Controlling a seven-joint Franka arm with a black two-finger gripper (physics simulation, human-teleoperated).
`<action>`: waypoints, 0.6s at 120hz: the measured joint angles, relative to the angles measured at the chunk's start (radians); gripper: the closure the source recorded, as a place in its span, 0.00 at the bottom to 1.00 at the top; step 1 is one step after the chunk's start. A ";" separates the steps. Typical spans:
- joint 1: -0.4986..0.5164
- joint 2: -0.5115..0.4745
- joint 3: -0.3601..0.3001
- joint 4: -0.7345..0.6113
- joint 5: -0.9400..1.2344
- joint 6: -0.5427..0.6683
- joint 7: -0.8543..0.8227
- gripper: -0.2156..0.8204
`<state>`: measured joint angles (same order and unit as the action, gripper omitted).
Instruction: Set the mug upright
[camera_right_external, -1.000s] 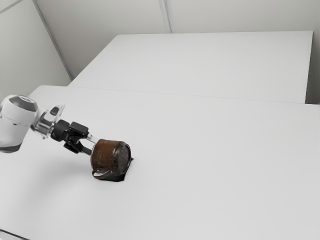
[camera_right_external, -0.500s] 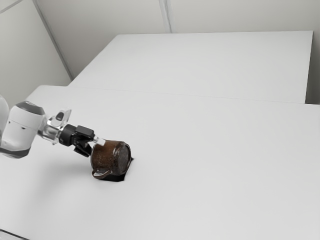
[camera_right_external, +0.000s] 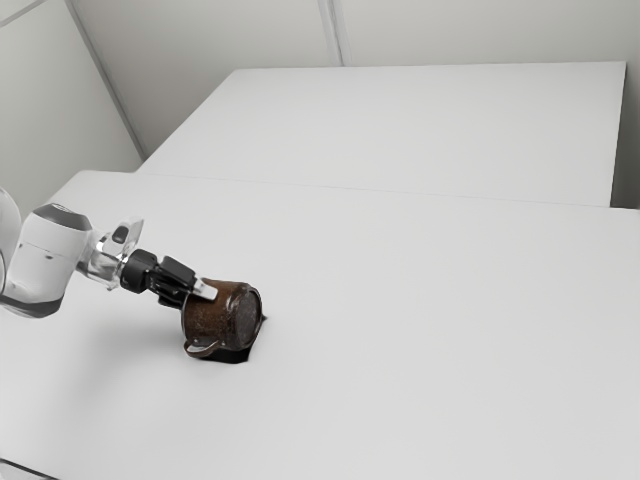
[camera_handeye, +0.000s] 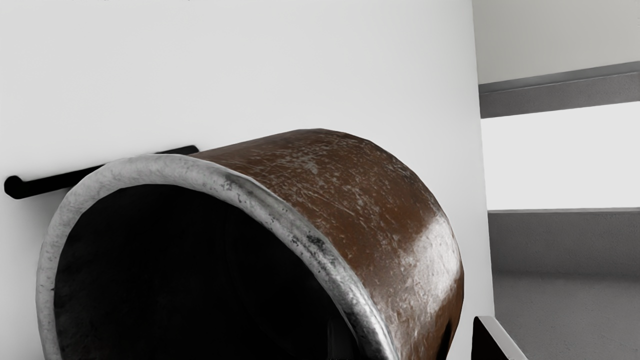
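Hand (camera_right_external: 194, 293) tilts down from the exterior view's left to the mouth of the mug (camera_right_external: 223, 318), which lies on its side on the desk (camera_right_external: 420, 340); fingers (camera_handeye: 487, 340) are closed on the mug's wall.

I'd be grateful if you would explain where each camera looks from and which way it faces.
Exterior view: stands at the arm's side, looking down across the white table; the arm enters from the view's left, its end effector at the tipped mug.
Wrist view: rides on the arm's hand, facing the mug's open mouth and brown outer side, with table beyond; part of the end effector shows at the bottom edge.
Shared: mug, table and end effector.
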<state>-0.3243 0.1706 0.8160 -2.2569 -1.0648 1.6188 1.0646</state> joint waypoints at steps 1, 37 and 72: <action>0.000 0.000 0.000 0.000 0.000 0.000 0.001 0.66; -0.005 -0.004 -0.002 0.001 -0.008 0.003 0.022 0.85; -0.008 -0.061 -0.100 0.041 -0.012 0.037 0.025 0.94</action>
<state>-0.3321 0.1101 0.7160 -2.2163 -1.0763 1.6563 1.0896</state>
